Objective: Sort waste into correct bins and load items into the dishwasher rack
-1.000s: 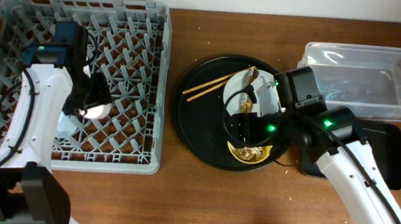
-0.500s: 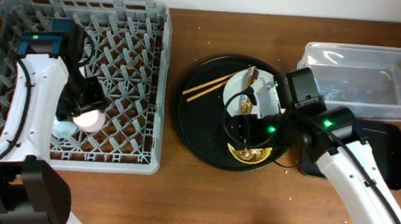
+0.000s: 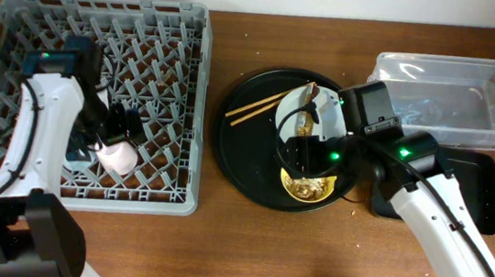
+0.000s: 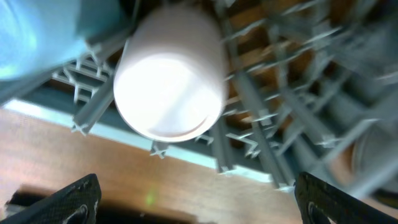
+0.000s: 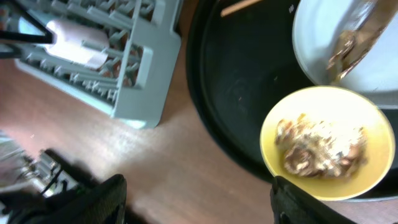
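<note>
The left gripper [image 4: 193,200] has its jaws spread wide and empty over the rack [image 3: 105,2], where the pink cup [image 4: 168,81] lies on its side among the pegs, just beside the blue cup [image 4: 31,31]. The right gripper [image 5: 205,199], jaws also wide and holding nothing, hangs over the round tray [image 5: 242,81]. On it, the yellow bowl [image 5: 271,127] holds scraps [image 5: 317,146] beside the plate [image 5: 317,31] bearing the wrapper [image 5: 348,43], and the 2 chopsticks [image 3: 260,105] lie toward the rack.
</note>
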Robot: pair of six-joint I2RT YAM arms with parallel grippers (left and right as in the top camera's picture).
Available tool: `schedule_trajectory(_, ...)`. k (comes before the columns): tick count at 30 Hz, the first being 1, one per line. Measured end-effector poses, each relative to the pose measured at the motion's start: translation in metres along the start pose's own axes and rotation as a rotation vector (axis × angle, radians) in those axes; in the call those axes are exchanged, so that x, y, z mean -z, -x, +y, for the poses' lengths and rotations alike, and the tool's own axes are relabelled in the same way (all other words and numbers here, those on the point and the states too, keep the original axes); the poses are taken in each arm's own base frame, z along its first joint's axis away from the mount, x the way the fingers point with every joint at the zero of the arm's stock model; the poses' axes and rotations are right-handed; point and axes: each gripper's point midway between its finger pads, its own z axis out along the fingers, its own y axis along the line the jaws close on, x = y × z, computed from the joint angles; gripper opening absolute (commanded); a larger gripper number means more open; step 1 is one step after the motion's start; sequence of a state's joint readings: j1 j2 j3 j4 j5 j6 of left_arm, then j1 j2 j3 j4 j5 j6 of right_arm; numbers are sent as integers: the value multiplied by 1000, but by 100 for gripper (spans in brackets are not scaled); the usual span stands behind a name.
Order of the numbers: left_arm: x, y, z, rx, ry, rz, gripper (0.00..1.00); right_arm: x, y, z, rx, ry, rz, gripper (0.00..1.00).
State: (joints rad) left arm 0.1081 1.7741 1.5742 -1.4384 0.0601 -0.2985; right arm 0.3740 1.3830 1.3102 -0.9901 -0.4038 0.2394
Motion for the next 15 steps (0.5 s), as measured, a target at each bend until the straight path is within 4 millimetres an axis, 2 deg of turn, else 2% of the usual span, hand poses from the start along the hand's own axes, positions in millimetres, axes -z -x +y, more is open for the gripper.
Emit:
schedule_trajectory(2,32,5,-11,-37,-63,-51,98,0,5,-2,8,-14,-23,75)
schedule_trajectory(5,70,-1,-38,-191,-235,-144,96,-7,26,-10,27,-55,-90,67)
schedule_trajectory(6,92,-7,-55,-298,-341,-214,98,-21,38,-24,27,-110,-105,58)
schedule_trajectory(7,119,-20,-69,-410,-441,-296,99,-37,49,-41,22,-176,-119,58)
schedule_trajectory(8,138,-27,-75,-476,-487,-367,99,-54,69,-61,26,-258,-168,57)
schedule_trajectory(9,156,-36,-78,-521,-515,-433,99,-74,80,-82,22,-332,-181,56)
schedule_trajectory(11,186,-65,-76,-579,-545,-532,99,-125,82,-123,7,-446,-148,54)
schedule_trajectory(12,198,-80,-74,-602,-557,-574,99,-154,74,-148,-10,-496,-110,52)
schedule_trajectory(13,202,-85,-73,-610,-559,-586,99,-166,69,-162,-45,-515,-94,50)
schedule_trajectory(14,204,-88,-73,-614,-562,-592,99,-177,63,-181,-102,-519,-78,37)
schedule_trajectory(15,204,-89,-73,-616,-565,-591,99,-177,65,-189,-130,-511,-87,17)
